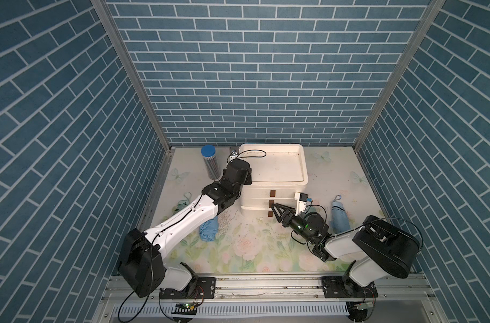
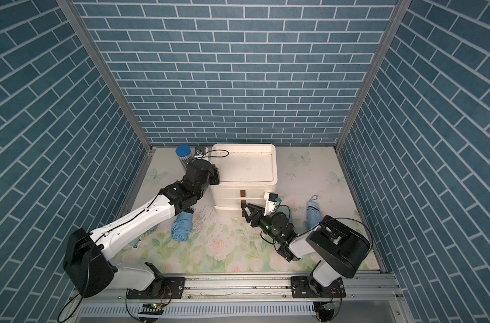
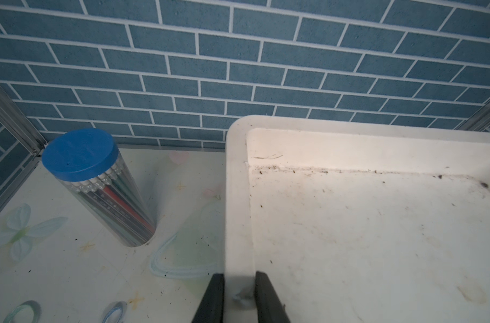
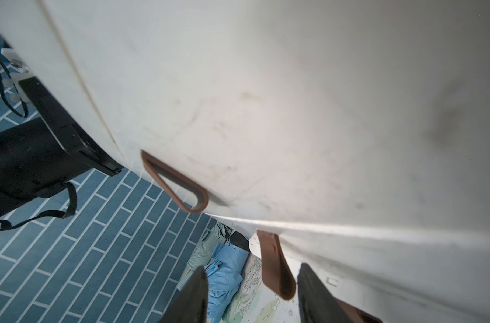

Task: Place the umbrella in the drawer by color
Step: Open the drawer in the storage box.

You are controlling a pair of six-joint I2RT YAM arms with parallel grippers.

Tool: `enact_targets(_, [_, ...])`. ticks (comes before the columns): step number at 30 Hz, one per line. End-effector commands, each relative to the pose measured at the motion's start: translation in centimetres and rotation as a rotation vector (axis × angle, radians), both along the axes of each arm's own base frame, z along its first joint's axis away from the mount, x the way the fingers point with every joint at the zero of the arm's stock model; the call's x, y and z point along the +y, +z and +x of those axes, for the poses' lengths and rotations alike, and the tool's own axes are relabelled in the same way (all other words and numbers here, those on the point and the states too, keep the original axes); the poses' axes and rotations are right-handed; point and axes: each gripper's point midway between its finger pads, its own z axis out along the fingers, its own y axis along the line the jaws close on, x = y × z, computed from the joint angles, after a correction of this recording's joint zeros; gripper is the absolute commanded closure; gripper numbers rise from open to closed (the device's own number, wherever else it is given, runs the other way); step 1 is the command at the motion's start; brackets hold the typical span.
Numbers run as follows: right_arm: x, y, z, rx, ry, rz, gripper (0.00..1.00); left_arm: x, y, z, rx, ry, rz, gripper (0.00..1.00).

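Floral mat [image 1: 252,251] carries three umbrellas [image 1: 208,230], one three-drawer cabinet [image 1: 280,193], one pencil tube [image 1: 210,165]; left gripper [image 3: 239,276] clamps cabinet rim, right gripper [image 4: 252,267] straddles one pull tab [image 4: 277,271], unclenched.

Matt white plastic, scuffed, on the drawer unit [image 1: 277,170]; smooth brown pull tabs [image 4: 277,268]; crumpled blue cloth on the umbrella [image 1: 208,230]; clear glossy plastic tube [image 3: 117,207], matt blue lid [image 3: 80,153]; smooth printed desk [image 1: 252,251].

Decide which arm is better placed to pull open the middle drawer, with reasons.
Right. The right gripper has open jaws either side of the brown tab of the middle drawer. The left gripper is clamped on the top rim of the drawer unit, away from the tabs.
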Motion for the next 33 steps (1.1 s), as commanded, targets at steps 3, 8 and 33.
enact_targets(3, [0.3,0.2,1.1,0.076,-0.032,0.080,0.52,-0.3,-1.8,-1.5,0.089,-0.032,-0.030,0.90])
enact_targets(8, [-0.3,-0.9,1.3,0.121,-0.088,0.069,0.50,-0.4,-3.0,-1.9,0.129,-0.013,-0.084,0.98])
enact_targets(33, [1.2,-0.4,2.3,0.120,-0.072,0.050,1.00,0.1,-4.4,-2.8,0.155,-0.015,-0.073,1.00])
